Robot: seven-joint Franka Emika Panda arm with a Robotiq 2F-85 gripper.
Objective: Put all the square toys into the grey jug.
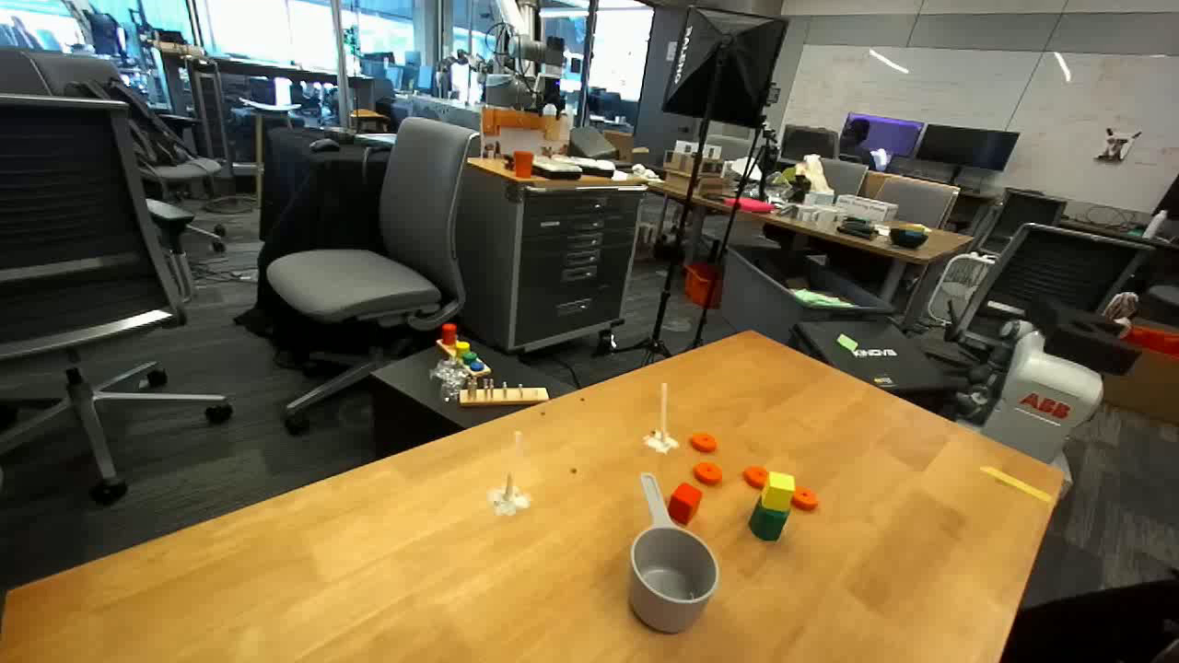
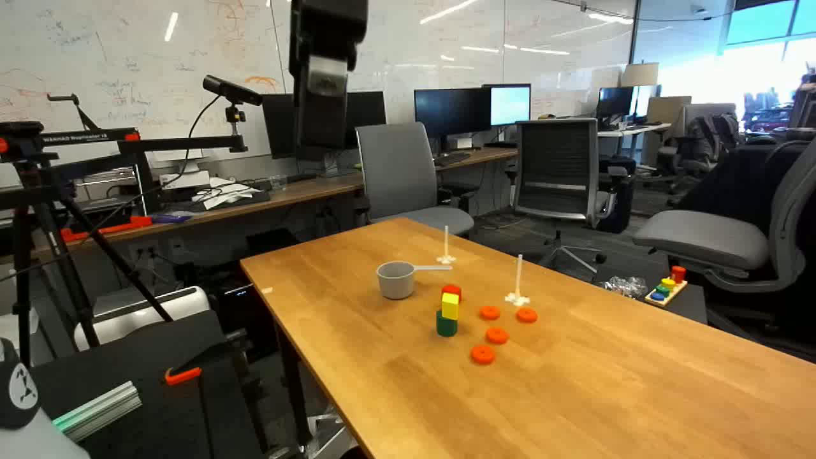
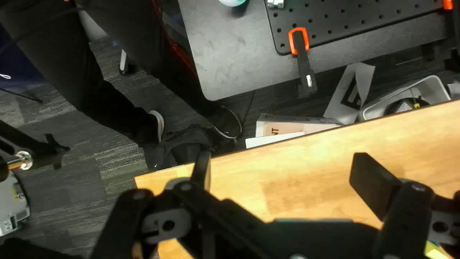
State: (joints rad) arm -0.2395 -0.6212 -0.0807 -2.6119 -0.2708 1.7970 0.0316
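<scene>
The grey jug (image 1: 672, 582) stands upright on the wooden table, its handle and bare grey inside in view; the jug (image 2: 396, 282) shows only in the two exterior views. Close beside its handle lies a red cube (image 1: 685, 504). A yellow cube (image 1: 778, 492) rests on top of a green block (image 1: 768, 524); both exterior views show this stack, the yellow cube (image 2: 450, 306) over the green block (image 2: 447, 325). High above the table, my gripper (image 3: 282, 171) is open, nothing between its fingers. A yellow-green sliver peeks into the wrist view's lower right corner.
Several flat orange discs (image 2: 489, 312) lie around the stack. Two thin upright pegs, a nearer peg (image 2: 518, 280) and a farther peg (image 2: 446, 243), are fixed to the table (image 2: 574, 382). A person's legs (image 3: 118, 108) and a black side table (image 3: 230, 61) are beyond the table edge.
</scene>
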